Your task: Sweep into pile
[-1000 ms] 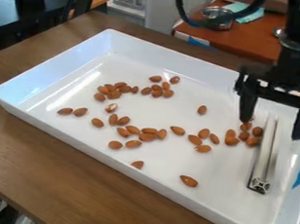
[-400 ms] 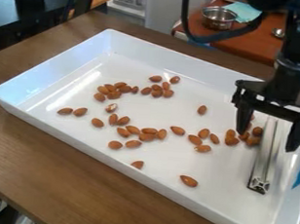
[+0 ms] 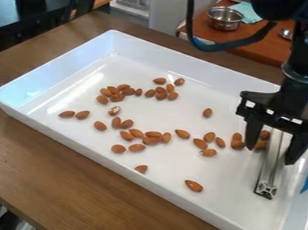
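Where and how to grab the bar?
Likely mid-length, from above, gripper straddling its long sides: the bar is long and narrow. Almonds crowd one side of its far part, so slightly toward the near end looks cleaner.

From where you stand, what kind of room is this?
Maybe a lab or workshop with a kitchen setup: there's a robot gripper, a tray of almonds, and a metal bowl behind.

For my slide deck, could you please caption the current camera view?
Open end effector above a silvery bar in a white tray, with almonds scattered in loose clusters.
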`<act>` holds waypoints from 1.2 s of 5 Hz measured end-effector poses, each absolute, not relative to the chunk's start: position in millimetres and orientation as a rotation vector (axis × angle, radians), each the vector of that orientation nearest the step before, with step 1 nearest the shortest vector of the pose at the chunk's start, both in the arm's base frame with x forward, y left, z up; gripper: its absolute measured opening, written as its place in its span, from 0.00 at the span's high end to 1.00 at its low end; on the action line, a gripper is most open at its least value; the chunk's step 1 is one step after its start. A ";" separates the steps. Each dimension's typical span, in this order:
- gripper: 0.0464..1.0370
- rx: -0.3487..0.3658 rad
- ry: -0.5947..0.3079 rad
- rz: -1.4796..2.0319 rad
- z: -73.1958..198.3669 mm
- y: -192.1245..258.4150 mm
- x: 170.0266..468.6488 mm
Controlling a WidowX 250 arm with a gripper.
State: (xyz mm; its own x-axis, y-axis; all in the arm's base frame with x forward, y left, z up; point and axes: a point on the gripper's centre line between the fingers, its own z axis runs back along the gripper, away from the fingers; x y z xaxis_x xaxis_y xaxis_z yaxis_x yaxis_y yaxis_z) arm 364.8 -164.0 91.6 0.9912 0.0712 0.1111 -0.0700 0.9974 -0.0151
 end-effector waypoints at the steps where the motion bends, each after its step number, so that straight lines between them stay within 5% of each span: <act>1: 0.65 -0.012 -0.115 0.060 91.7 -163.6 365.5; 6: 0.69 -0.012 -0.116 0.122 86.9 -73.0 347.2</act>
